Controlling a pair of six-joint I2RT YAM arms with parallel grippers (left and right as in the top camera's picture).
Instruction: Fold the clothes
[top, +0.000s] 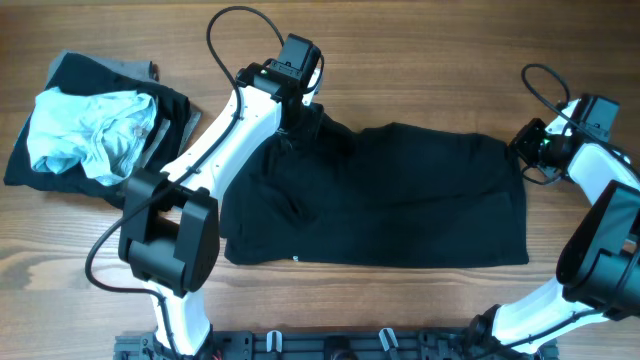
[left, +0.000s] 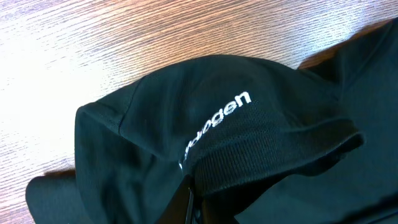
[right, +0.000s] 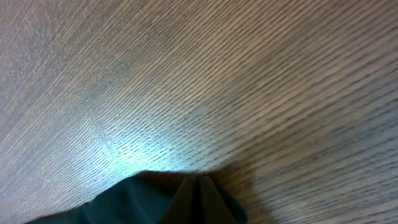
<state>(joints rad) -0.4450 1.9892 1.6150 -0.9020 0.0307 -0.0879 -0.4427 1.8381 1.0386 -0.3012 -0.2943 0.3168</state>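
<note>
The large black garment (top: 380, 195) of the clothes lies spread flat across the middle of the table, with a small white tag (top: 296, 259) at its near edge. My left gripper (top: 291, 118) is at its far left corner, shut on a bunched fold. In the left wrist view, white print (left: 227, 111) shows on that raised fold (left: 186, 106) above the closed left gripper (left: 190, 200). My right gripper (top: 520, 150) is at the garment's far right corner. In the right wrist view the right gripper (right: 199, 186) has its fingertips pressed together on the black fabric's edge (right: 130, 199).
A pile of other clothes sits at the far left: a crumpled light blue piece (top: 90, 130) on top of black and grey ones (top: 175, 105). Bare wooden table (top: 400, 60) lies beyond the garment. The arm bases (top: 330, 345) stand along the near edge.
</note>
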